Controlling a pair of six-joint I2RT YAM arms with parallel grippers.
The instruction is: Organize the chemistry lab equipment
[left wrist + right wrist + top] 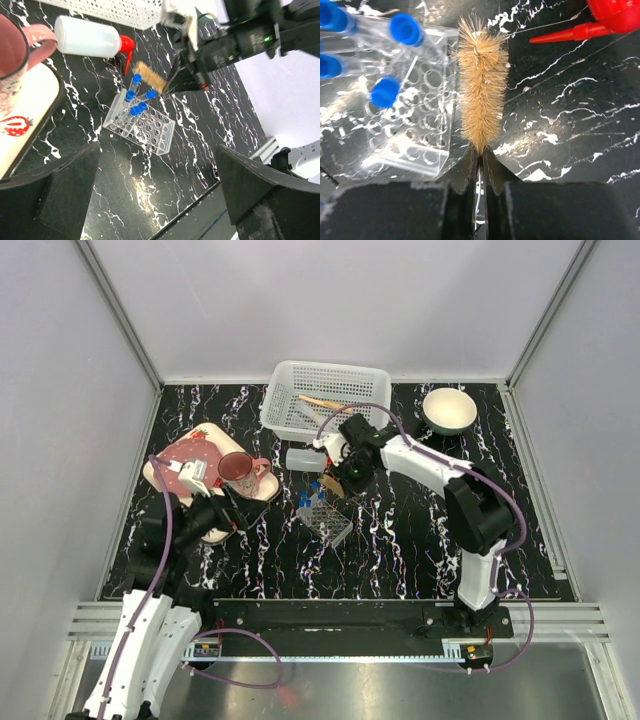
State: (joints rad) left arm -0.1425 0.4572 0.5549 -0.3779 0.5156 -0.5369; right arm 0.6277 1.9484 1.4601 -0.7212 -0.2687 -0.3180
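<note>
1. Left wrist view: the left gripper [157, 150] is nearest the bases, jaws spread wide with nothing between them. It hovers beside the strawberry-print tray [35, 95] carrying the pink mug [10, 45]. Judged idle for this step.
2. Mid-table: the tube rack [420, 135] is clear plastic. A few blue-capped tubes [405, 27] stand in the end nearest the brush; most holes are vacant.
3. At the rack's far end: a tan bristle brush [482, 85], its bristles touching or overlapping the rack's edge. Cannot tell whether it is off the table.
4. Holding it: the right gripper [480, 162], jaws pinched nearly together on the brush's thin wire stem, just below the bristles.
5. Just beyond: the red-capped bottle [87, 37] lies on its side, nozzle pointing toward the brush.
6. Farther back: the white basket [285, 410] has wooden sticks [322, 401] inside. The white bowl [449, 410] is off to the right.
7. Judgement: the step in hand is lifting the brush and carrying it to the basket.
   - Rise straight up first, so the bristles neither drag the rack nor tip the tubes.
   - A wire stem can swivel in a pinch grip, so go slowly and let the head hang.
   - Pass above the bottle's nozzle.
   - Release low inside the basket.
</note>
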